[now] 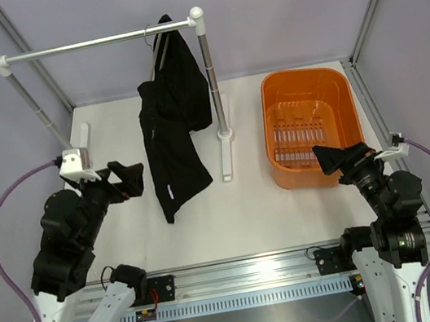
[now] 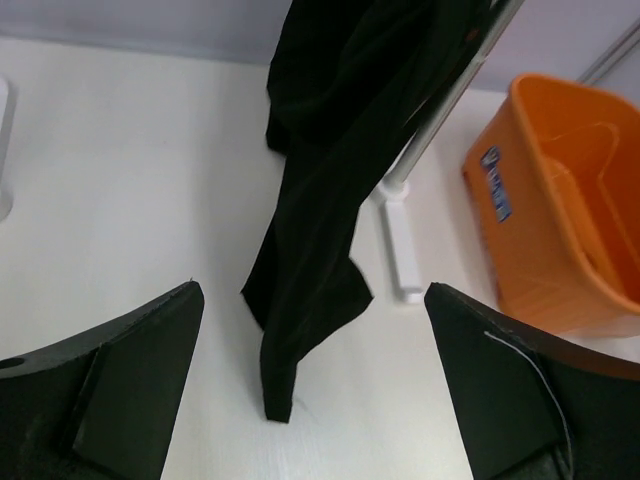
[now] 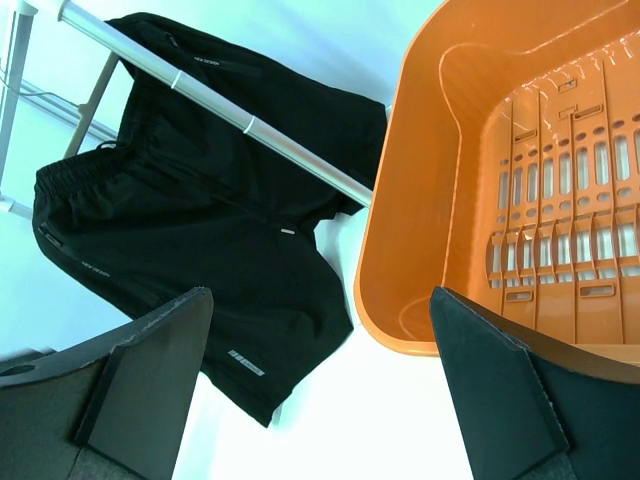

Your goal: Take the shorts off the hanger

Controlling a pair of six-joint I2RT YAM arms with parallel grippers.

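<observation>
- Left gripper [image 1: 125, 178]: fingers spread fully wide, holding nothing, raised above the table [image 1: 240, 214] just left of the shorts [image 1: 171, 147] and apart from them.
- Right gripper [image 1: 332, 159]: likewise spread fully wide, gripping nothing, poised over the near rim of the orange tub [image 1: 271, 131], well apart from the shorts.
- Shorts: black, draped on the hanger [image 1: 158, 55], bunched at the top and hanging long, one leg reaching down toward the tabletop with a small white mark near its hem.
- Hanger: thin, tilted, mostly buried in the fabric, hooked over the silver rail [image 1: 88, 43] close to the white joint [image 1: 195, 14] on the tub's side.
- Post [image 1: 213, 87] under that joint: upright, just beside the shorts, between them and the tub, standing on a white foot [image 1: 227, 157].
- In the left wrist view: shorts straight ahead between the fingers, tub off to the right.
- In the right wrist view: shorts at left behind the post, tub at right.
</observation>
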